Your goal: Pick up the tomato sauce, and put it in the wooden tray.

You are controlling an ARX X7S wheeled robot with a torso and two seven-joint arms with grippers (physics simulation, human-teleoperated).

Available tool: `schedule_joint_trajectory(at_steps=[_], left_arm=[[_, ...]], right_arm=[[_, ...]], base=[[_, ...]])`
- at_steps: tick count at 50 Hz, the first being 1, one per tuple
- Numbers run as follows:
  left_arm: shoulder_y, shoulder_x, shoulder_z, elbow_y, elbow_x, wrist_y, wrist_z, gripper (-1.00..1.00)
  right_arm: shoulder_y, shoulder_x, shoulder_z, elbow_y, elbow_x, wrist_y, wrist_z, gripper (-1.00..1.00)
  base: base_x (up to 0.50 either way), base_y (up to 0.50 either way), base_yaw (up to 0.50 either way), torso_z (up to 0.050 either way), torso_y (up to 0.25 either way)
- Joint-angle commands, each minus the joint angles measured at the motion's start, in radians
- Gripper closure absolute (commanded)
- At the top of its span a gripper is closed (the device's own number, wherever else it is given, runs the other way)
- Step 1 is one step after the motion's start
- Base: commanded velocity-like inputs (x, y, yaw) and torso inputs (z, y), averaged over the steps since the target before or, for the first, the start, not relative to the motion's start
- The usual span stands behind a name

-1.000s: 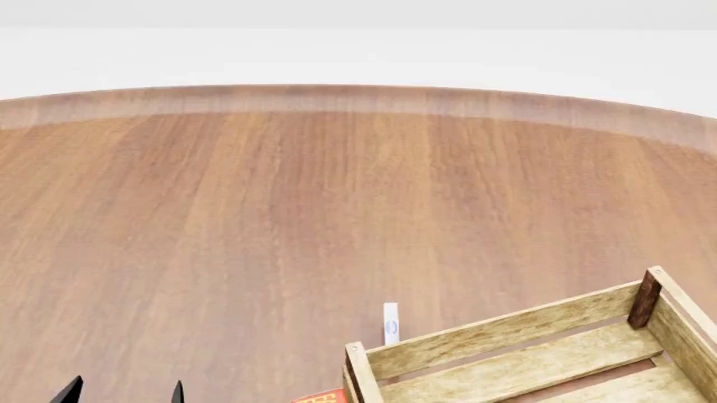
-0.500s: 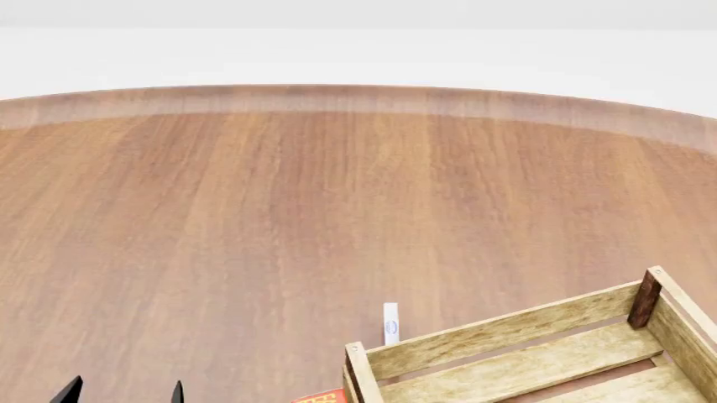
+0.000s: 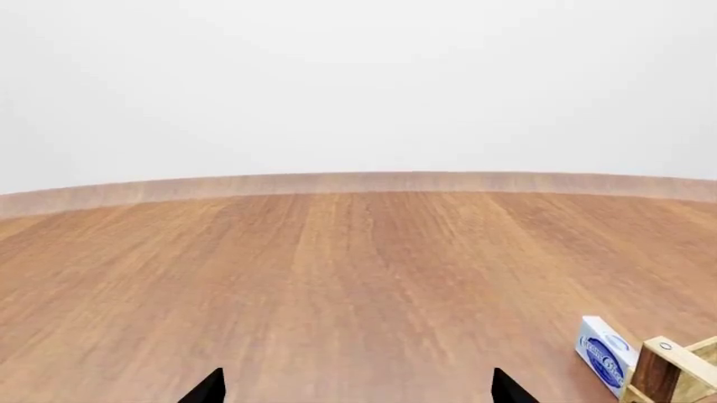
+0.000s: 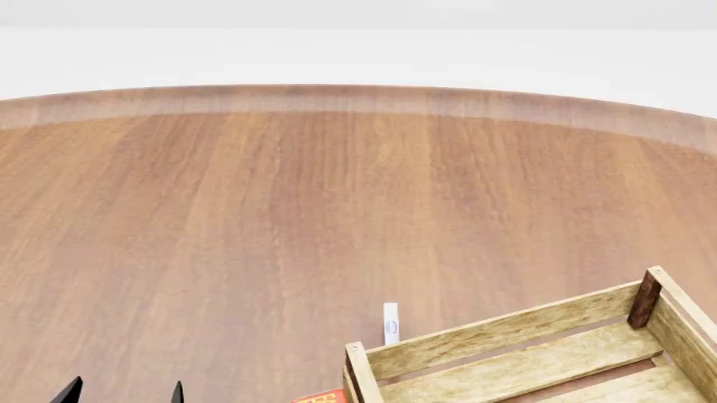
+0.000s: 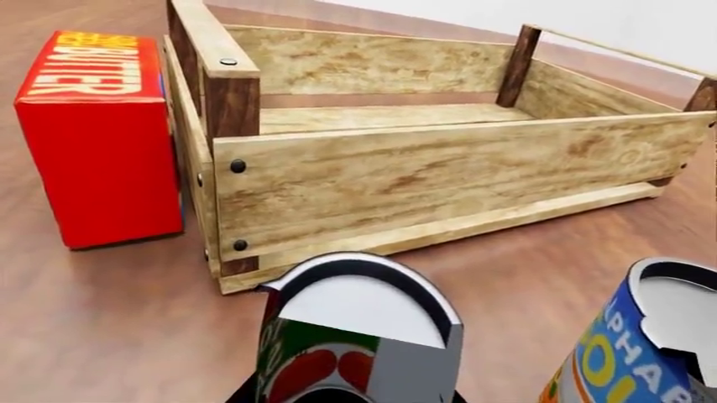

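Observation:
The tomato sauce [image 5: 358,336], a small tin with a red and green label and a silver top, fills the near part of the right wrist view. It sits between the jaws of my right gripper [image 5: 353,395], whose dark fingers hug its sides; the can hides most of them. The wooden tray [image 5: 448,168] stands just beyond the can, open and with nothing in it. It also shows in the head view [image 4: 505,332] at the lower right, and one corner shows in the left wrist view [image 3: 672,369]. My left gripper [image 3: 358,388] is open and empty over bare table, at the lower left in the head view [image 4: 123,393].
A blue-and-yellow can [image 5: 639,344] stands close beside the tomato sauce. A red box [image 5: 101,143] stands against the tray's end wall, and its top shows in the head view [image 4: 321,396]. A small white-and-blue box [image 3: 605,357] lies by the tray's far corner [image 4: 390,323]. The round wooden table [image 4: 336,210] stretches beyond.

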Motion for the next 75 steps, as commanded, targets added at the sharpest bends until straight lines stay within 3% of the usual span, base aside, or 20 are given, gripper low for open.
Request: schedule_joint_trajectory(at_steps=[1, 14, 19, 32, 61, 75], left_arm=[[-0.001, -0.004, 0.005, 0.0, -0.003, 0.001, -0.004, -1.0], [-0.002, -0.007, 0.01, -0.001, -0.007, 0.003, -0.008, -1.0], [-0.003, -0.008, 0.012, -0.002, -0.009, 0.004, -0.01, -1.0], [-0.004, -0.012, 0.016, -0.002, -0.012, 0.005, -0.014, -1.0], [-0.007, -0.021, 0.029, 0.005, -0.02, -0.003, -0.023, -1.0], [-0.011, -0.024, 0.033, -0.001, -0.024, 0.0, -0.026, -1.0]], right_arm=[[-0.035, 0.015, 0.0, -0.051, -0.05, -0.029, 0.037, 1.0], [-0.208, 0.08, 0.015, -0.286, -0.18, -0.176, 0.132, 1.0], [-0.249, 0.08, 0.031, -0.31, -0.324, -0.23, 0.198, 1.0], [-0.291, 0.098, 0.042, -0.41, -0.361, -0.22, 0.215, 1.0], [-0.118, 0.122, 0.127, -0.815, -0.134, 0.271, 0.06, 1.0], [0.082, 0.09, 0.165, -0.82, -0.064, 0.525, 0.022, 1.0]], base=[[0.0, 0.0, 0.0, 0.0, 0.0], [0.0, 0.0, 0.0, 0.0, 0.0], [0.0, 0.0, 0.0, 0.0, 0.0], [0.0, 0.0, 0.0, 0.0, 0.0], [0.0, 0.0, 0.0, 0.0, 0.0], [0.0, 0.0, 0.0, 0.0, 0.0]])
